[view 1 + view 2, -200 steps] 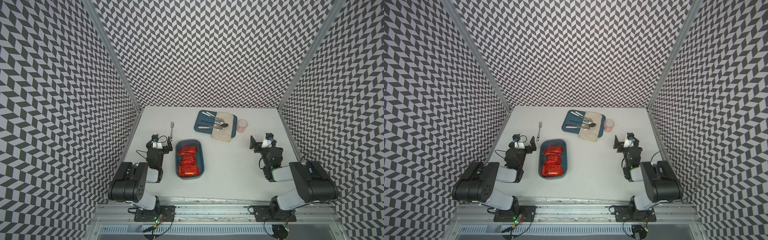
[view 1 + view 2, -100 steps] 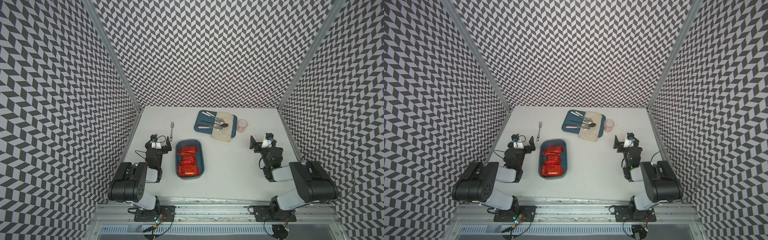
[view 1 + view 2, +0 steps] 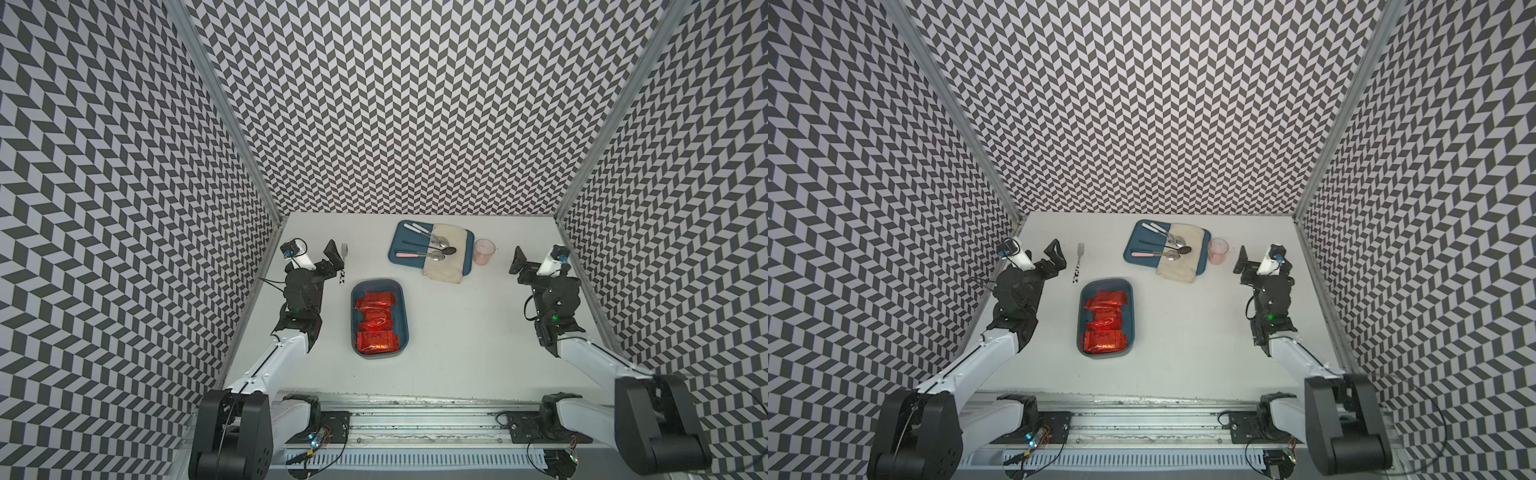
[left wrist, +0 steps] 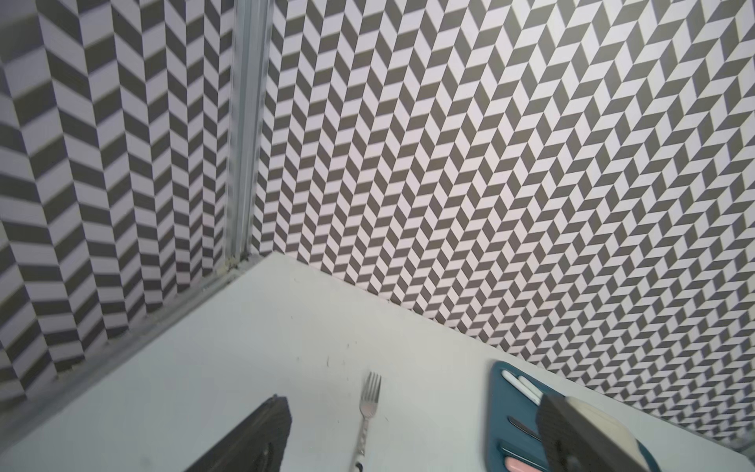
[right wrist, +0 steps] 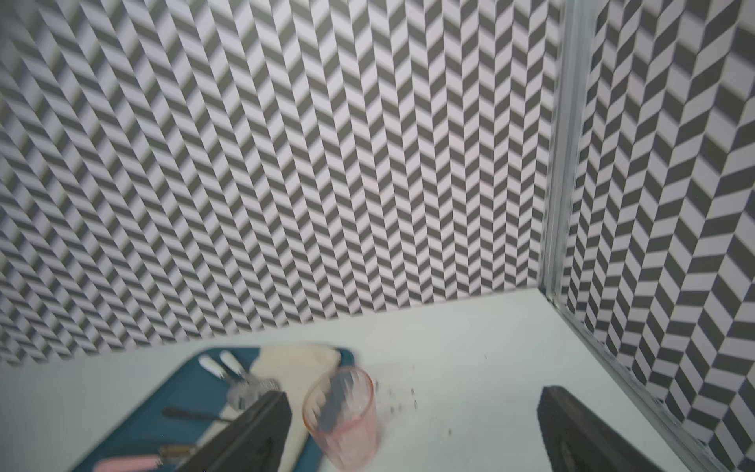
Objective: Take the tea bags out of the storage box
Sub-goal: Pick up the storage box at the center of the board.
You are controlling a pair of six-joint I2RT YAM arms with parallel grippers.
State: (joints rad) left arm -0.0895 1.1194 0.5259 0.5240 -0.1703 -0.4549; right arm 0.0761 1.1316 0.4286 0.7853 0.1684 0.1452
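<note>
Left end effector [image 4: 414,402] and right end effector [image 5: 414,392] are both wide and empty; left is near the storage box [image 3: 401,316], right well apart from it. Tea bags [image 3: 376,324] lie inside the box. First pick not yet started. Next move probably: left arm over the box, then down onto the top sachet.

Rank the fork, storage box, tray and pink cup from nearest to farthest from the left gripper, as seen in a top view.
1. The fork, right beside the left gripper.
2. The storage box, nearer the robot's base.
3. The tray, at the back centre.
4. The pink cup, past the tray, toward the right arm.
</note>
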